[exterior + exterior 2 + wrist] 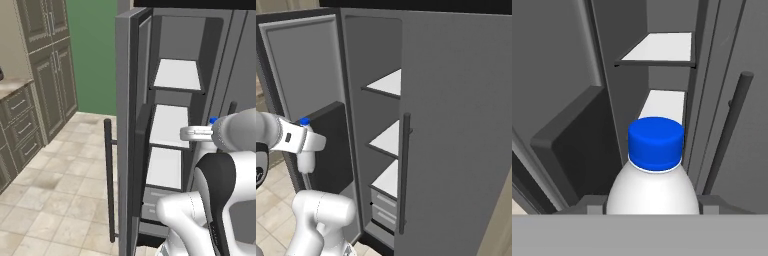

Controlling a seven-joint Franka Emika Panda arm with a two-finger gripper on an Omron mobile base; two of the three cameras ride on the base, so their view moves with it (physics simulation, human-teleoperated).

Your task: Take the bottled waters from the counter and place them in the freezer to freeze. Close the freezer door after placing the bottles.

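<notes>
A whitish-clear bottled water (pixel 654 187) with a blue cap (pixel 656 141) stands upright in my gripper (pixel 653 207), whose jaws are shut on its body from both sides. From the base views the bottle (pixel 306 161) and gripper (pixel 310 142) hang just outside the freezer (pixel 373 55), level with its middle white shelf (pixel 170 125). The blue cap (pixel 213 120) peeks above my hand (pixel 194 133). The freezer door (pixel 125 100) stands wide open to the left, and its inner face (pixel 303 65) carries a dark bin (pixel 331 145). The counter (pixel 14 86) is at the far left.
The refrigerator's plain grey door (pixel 456 125) with a long dark handle (pixel 404 170) is shut, right of the freezer. Grey drawers (pixel 383 207) sit under the lowest shelf. Dark panelled cabinets (pixel 47 60) and beige tile floor (pixel 60 190) lie left of the open door.
</notes>
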